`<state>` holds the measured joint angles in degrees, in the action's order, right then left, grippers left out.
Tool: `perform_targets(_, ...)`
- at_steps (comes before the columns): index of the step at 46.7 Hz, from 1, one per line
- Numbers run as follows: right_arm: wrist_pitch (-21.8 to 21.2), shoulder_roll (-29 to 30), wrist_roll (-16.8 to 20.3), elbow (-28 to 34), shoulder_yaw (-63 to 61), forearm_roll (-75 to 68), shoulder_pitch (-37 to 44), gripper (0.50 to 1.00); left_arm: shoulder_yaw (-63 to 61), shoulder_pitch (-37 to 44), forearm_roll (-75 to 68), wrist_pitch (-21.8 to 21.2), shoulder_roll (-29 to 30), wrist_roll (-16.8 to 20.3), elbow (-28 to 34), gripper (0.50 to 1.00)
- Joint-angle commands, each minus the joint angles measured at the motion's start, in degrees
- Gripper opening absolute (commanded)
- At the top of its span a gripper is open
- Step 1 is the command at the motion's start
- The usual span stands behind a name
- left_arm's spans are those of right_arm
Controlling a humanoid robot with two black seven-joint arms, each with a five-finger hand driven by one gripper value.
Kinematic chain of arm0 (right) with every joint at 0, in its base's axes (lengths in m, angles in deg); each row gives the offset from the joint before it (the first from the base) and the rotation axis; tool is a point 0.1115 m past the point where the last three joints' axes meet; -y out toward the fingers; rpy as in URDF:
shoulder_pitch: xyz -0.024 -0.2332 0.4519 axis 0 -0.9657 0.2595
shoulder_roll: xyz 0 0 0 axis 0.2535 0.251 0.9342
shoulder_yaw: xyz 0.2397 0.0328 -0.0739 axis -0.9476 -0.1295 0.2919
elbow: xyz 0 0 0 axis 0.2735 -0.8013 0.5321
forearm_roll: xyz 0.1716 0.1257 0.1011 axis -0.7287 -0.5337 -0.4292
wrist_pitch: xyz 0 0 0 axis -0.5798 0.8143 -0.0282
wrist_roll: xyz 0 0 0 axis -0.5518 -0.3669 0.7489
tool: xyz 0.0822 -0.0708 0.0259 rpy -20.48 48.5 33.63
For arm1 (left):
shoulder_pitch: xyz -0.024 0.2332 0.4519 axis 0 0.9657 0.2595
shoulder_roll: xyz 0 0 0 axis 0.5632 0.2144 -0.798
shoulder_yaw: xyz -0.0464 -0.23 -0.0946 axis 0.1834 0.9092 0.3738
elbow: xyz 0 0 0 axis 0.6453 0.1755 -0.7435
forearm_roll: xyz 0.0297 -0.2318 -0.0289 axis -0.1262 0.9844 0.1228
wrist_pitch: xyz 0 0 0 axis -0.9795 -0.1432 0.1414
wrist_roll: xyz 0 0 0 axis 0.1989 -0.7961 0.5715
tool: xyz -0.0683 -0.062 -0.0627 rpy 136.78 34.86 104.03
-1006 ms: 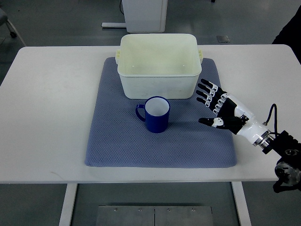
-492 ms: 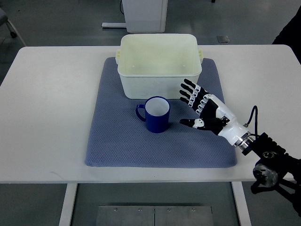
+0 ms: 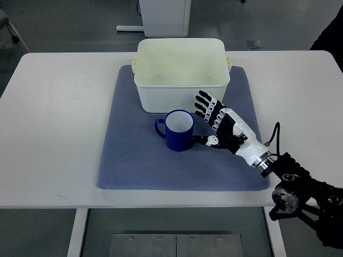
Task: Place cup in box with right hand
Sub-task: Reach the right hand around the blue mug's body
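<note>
Blue cup (image 3: 179,130) upright on grey mat (image 3: 134,155), just before the cream box (image 3: 181,75), handle pointing left. Right hand (image 3: 221,125) beside its right wall, fingers spread, thumb near the base: open to wrap it. Nothing held yet.

So the setup was a white table (image 3: 59,134) with rounded corners, and a blue-grey textured mat (image 3: 134,166) lay flat across the middle of it, reaching close to the near edge. Under the near edge you could see white table legs (image 3: 78,231) and a metal floor plate (image 3: 176,245). Behind the far edge stood a white cabinet base (image 3: 163,16) on grey floor (image 3: 64,24). Something dark poked in at the top right corner (image 3: 333,29), couldn't tell what.
</note>
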<state>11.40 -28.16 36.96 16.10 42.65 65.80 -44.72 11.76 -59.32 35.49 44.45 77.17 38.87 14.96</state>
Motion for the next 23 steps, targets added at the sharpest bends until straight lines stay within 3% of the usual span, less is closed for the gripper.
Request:
perform_targets(1, 1.04, 1.19, 0.00, -0.89, 0.00, 0.24, -0.01, 1.000, 0.02, 0.00, 0.00, 0.00, 0.00, 0.00, 0.00, 1.000)
perform_targets(23, 7.11, 6.47, 0.00, -4.32, 2.02, 0.67, 0.60, 1.000, 0.02, 0.00, -0.09, 0.00, 0.00, 0.00, 0.00, 1.000)
